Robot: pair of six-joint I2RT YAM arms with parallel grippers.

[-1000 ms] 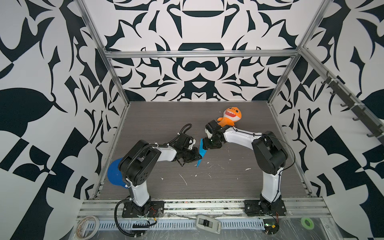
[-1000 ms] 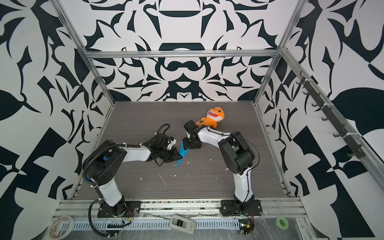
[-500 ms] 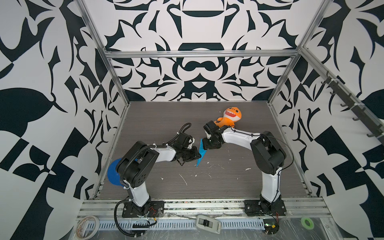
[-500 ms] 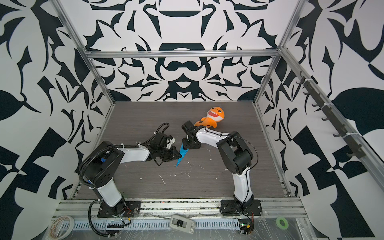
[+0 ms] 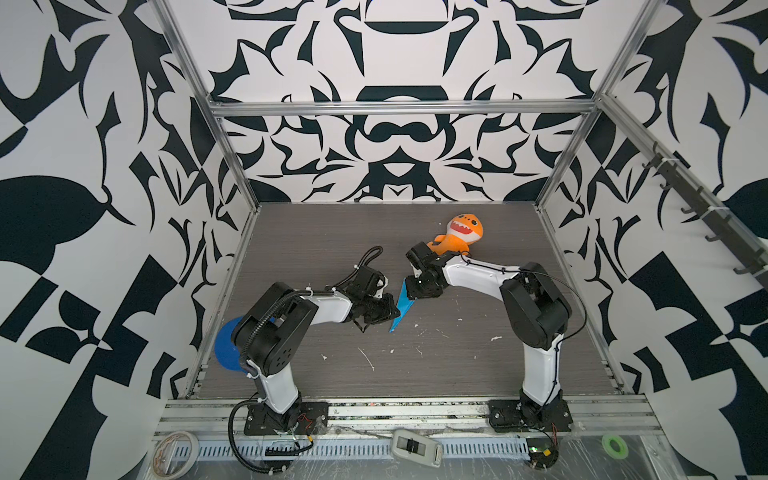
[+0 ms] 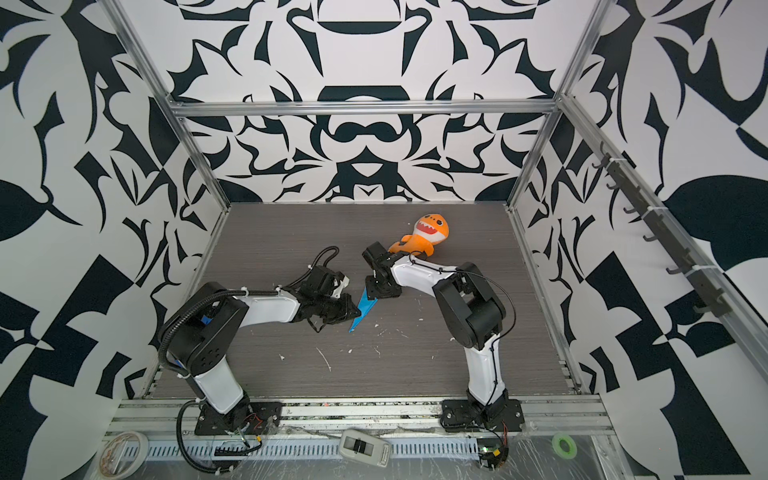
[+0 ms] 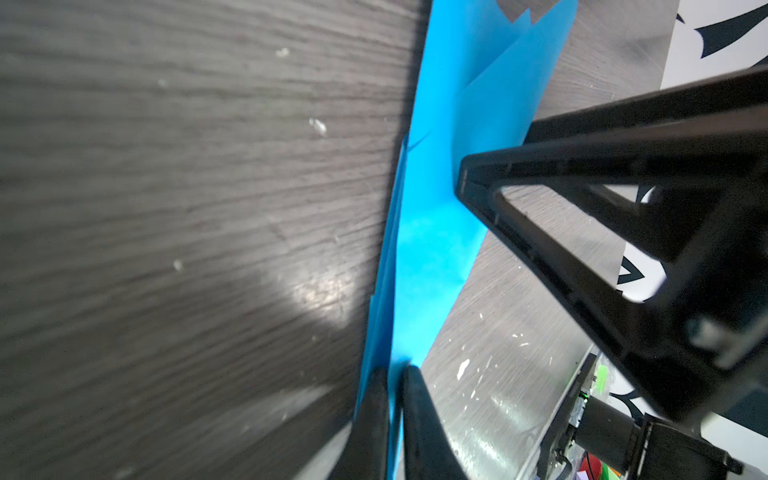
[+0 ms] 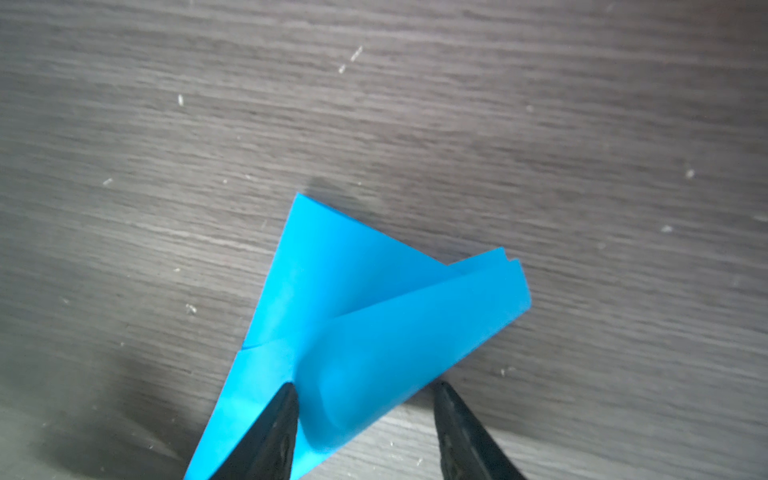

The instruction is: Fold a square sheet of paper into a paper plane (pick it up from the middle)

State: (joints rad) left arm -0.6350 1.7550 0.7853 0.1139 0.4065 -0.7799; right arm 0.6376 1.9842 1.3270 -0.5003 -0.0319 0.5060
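The narrow folded bright blue paper sheet (image 5: 402,308) sits at the centre of the grey wood-grain tabletop (image 5: 436,365). The left pincer (image 7: 394,371) clamps its edge; the right pincer (image 8: 365,390) stands partly wide astride its curled flap (image 8: 415,345).

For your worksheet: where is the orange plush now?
In both top views the orange plush lies toward the back, right of centre, just behind the right gripper.

text: none legible | labels: none | numbers: none | signs: none
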